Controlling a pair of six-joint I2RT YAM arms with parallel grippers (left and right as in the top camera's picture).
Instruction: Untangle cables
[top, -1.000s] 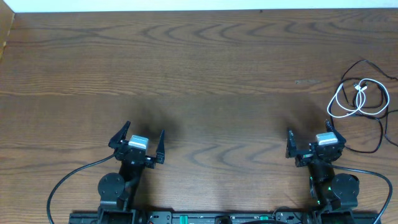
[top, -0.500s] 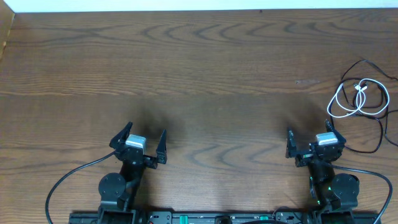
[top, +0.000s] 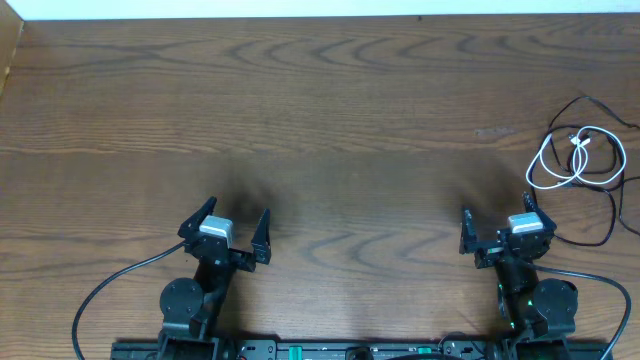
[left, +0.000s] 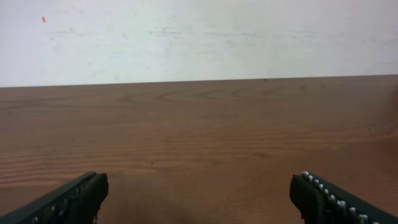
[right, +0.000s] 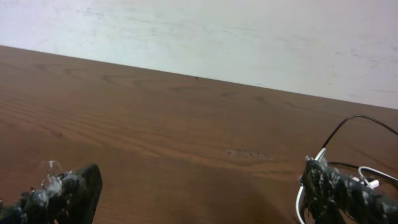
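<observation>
At far right, 2 thin cables, white and black, seem tangled.

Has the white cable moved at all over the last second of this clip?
No. In the overhead view the white cable lies in the same loops near the right edge of the table, just as far from the pale scuff in the wood.

Consists of a dark brown table with pronounced wood grain, flat and matte. Bears, close to the right edge, a white cable lying in loose overlapping loops, one small plug end inside the coil. Bears also a thin black cable, crossing the white loops and trailing toward the near side in open curves.
</observation>
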